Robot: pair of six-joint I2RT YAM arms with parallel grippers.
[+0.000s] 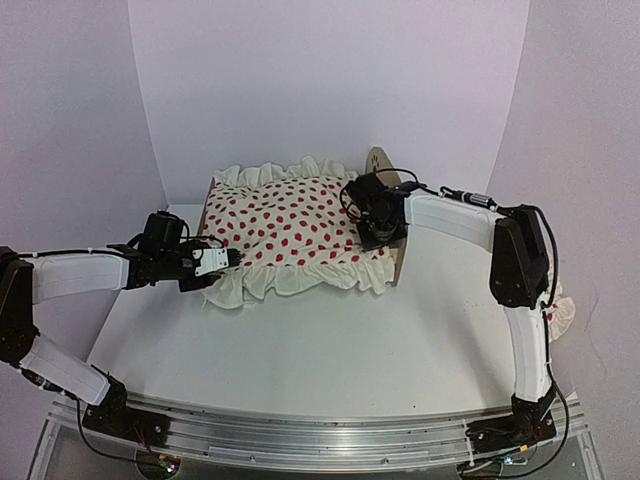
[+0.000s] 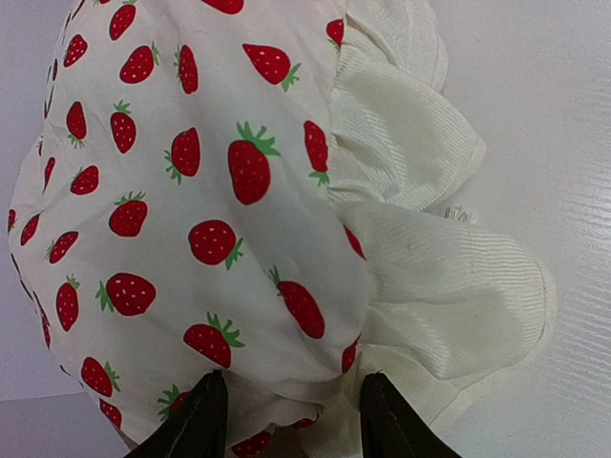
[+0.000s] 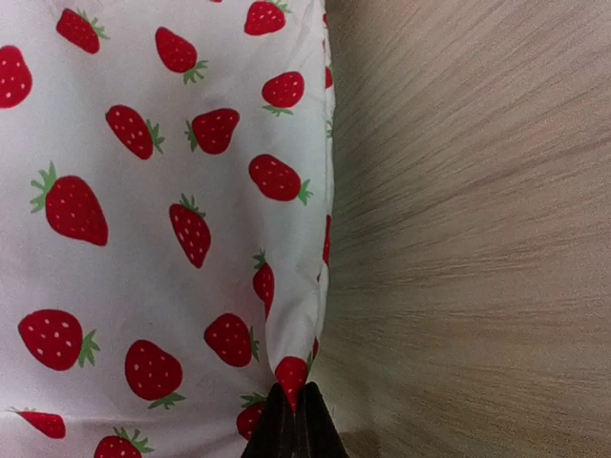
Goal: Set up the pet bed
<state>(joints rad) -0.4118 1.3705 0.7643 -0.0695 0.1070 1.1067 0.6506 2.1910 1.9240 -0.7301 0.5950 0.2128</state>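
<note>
Claw on your right arm (image 3: 293,399) is pinched fully closed, its tips at the edge of the strawberry duvet (image 1: 285,220), right where the cloth meets the wooden headboard (image 3: 468,239). Whether a fold of cloth is caught between the tips, I cannot tell. The claw on your left arm (image 2: 293,382) stands partway open at the duvet's near-left corner. The printed cloth and the cream ruffle (image 2: 449,296) bulge between its jaws, but I cannot tell whether they are pressing on the cloth.

The pet bed (image 1: 379,160) lies toward the far middle of the counter (image 1: 330,340). Its headboard is at the right end, and the duvet covers almost all the rest of it.

Watch the right side first. If those tips hold nothing, any pull you make there does nothing. The left arm would then work alone, and the duvet would swing askew or slide off the near edge of the bed.

If they do hold cloth, the claw is hard against the headboard. A sideways move could scrape the wood, or shove the frame, which looks light, across the counter.

On the left, a hold on the ruffle alone looks weak. Thin cloth like that may slip out under tension, and the corner would drop.

Uneven pulls from the two arms could bunch the cover.
</note>
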